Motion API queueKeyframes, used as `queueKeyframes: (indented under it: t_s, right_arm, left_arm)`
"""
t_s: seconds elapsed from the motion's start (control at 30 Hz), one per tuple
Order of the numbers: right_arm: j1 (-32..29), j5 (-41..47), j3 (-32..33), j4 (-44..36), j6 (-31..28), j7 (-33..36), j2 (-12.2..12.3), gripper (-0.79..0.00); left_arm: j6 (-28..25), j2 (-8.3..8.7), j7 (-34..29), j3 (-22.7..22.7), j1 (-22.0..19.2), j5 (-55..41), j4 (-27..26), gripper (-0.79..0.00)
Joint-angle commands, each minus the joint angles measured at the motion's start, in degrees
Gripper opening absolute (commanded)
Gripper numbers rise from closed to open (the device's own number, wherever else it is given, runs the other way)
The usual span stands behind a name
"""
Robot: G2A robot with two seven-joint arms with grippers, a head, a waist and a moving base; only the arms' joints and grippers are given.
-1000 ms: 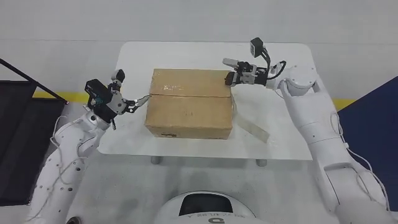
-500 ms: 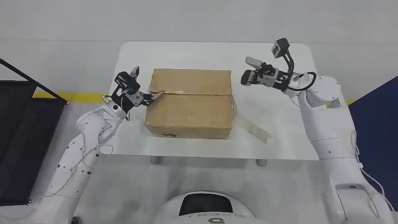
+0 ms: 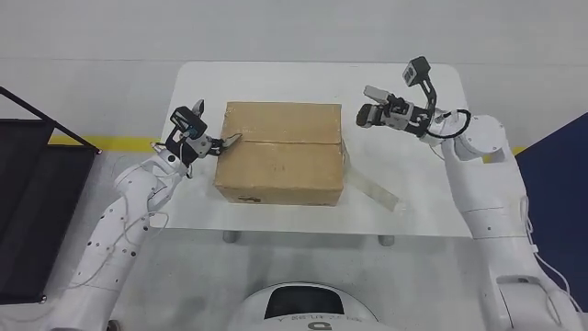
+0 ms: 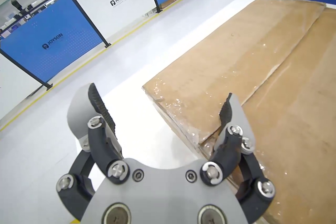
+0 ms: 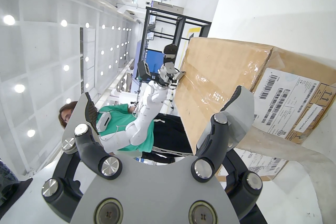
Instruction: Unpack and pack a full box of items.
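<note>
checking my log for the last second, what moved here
The left gripper moved in to the end of the cardboard box at the flap seam. The right gripper backed off the other end. Both are open, empty. Box and loose tape strip stayed put.

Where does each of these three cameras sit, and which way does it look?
Top view: high on the robot, looking down at table and cardboard box; left gripper, right gripper show.
Left wrist view: on that wrist, looking along the box top; open left gripper shows.
Right wrist view: on that wrist, facing the box's labelled end; open right gripper shows.
Both wrist views share the box.
</note>
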Motion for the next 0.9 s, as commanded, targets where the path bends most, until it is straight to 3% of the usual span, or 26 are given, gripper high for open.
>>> queueKeyframes:
  t_s: [0.0, 0.1, 0.4, 0.43, 0.5, 0.67, 0.87]
  right_arm:
    - [-1.73, -10.86, 0.04, -1.83, -4.62, -0.28, 0.62, 0.000]
    - [-3.51, -17.45, 0.91, -3.49, -6.41, -0.76, 1.38, 0.000]
    - [-3.51, -17.45, 0.91, -3.49, -6.41, -0.76, 1.38, 0.000]
    - [-3.45, -20.87, 0.75, -3.33, -5.55, -1.60, 1.50, 0.000]
    - [-3.70, -36.89, -3.41, -6.71, -1.11, -8.36, 1.45, 0.000]
    - [-5.01, -43.24, -5.32, -7.06, -11.88, -5.12, 2.29, 0.000]
    - [-6.28, -45.03, -4.37, -7.59, -16.91, -5.24, 3.16, 0.000]
  left_arm:
    - [0.00, 0.00, 0.00, 0.00, 0.01, 0.00, 0.00, 0.000]
    - [0.00, 0.00, 0.00, 0.00, 0.01, 0.00, 0.00, 0.000]
    - [0.00, 0.00, 0.00, 0.00, 0.01, 0.00, 0.00, 0.000]
    - [0.00, 0.00, 0.00, 0.00, 0.01, 0.00, 0.00, 0.000]
    - [0.00, 0.00, 0.00, 0.00, 0.01, 0.00, 0.00, 0.000]
    - [0.00, 0.00, 0.00, 0.00, 0.01, 0.00, 0.00, 0.000]
    - [0.00, 0.00, 0.00, 0.00, 0.01, 0.00, 0.00, 0.000]
